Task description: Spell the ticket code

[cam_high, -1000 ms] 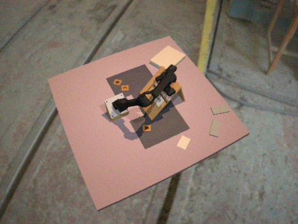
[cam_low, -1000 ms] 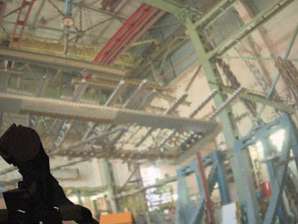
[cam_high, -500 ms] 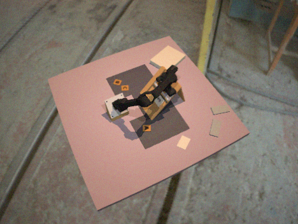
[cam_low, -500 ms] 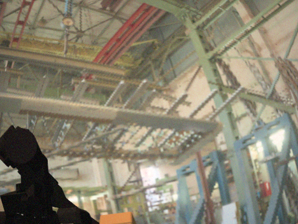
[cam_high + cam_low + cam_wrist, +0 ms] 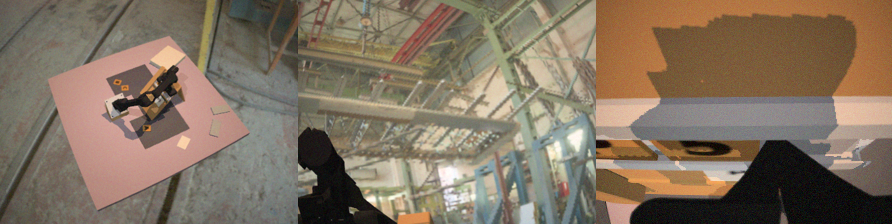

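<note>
The orange board [image 5: 153,79] [image 5: 626,50] stands tilted under the arm. Its pale rail [image 5: 616,112] crosses the wrist view. Two tiles sit in the rail: one [image 5: 631,149] at the left, cut by the frame edge, and one with a dark curved mark [image 5: 703,148] beside it. My gripper [image 5: 775,146] is shut and empty, its tips just right of that second tile and in front of the rail; contact cannot be told. The ticket [image 5: 721,173] is mostly hidden behind the fingers. Three loose orange tiles [image 5: 117,82] [image 5: 125,88] [image 5: 146,128] lie on the dark mat [image 5: 178,127].
A cream block [image 5: 168,56] lies behind the board. A small cream square [image 5: 183,142] and two grey-tan flat pieces [image 5: 220,109] [image 5: 215,128] lie toward the right of the pink counter [image 5: 95,178]. The exterior view shows mainly the hall's steel structure, with the dark arm [image 5: 326,165] at the lower left and an orange edge [image 5: 414,218] at the bottom.
</note>
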`<state>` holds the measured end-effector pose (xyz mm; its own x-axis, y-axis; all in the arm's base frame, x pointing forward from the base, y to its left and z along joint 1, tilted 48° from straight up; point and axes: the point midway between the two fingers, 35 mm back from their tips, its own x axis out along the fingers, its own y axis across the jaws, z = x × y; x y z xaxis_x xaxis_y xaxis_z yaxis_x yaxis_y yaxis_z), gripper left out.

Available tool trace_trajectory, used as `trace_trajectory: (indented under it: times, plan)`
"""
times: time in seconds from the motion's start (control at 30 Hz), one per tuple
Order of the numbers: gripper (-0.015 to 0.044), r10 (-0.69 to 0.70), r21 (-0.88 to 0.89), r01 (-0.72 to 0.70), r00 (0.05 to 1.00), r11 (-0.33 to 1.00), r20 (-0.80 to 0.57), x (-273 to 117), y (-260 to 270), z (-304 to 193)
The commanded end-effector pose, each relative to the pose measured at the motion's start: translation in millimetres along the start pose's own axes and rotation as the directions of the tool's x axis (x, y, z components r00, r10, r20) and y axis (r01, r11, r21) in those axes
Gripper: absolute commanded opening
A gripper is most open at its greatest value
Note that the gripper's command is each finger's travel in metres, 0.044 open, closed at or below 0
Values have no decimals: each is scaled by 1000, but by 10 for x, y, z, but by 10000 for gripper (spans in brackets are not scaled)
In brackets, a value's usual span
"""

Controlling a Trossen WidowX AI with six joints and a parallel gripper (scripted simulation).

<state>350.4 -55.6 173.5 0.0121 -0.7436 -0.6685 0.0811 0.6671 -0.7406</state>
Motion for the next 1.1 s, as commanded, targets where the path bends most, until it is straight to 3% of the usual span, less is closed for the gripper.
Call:
trace_trajectory:
  times: [0.0,1.07]
  plan:
    - [0,-3,-2,3,1000,1000,0,15,-10,12]
    - [0,-3,-2,3,1000,1000,0,6,109,-3]
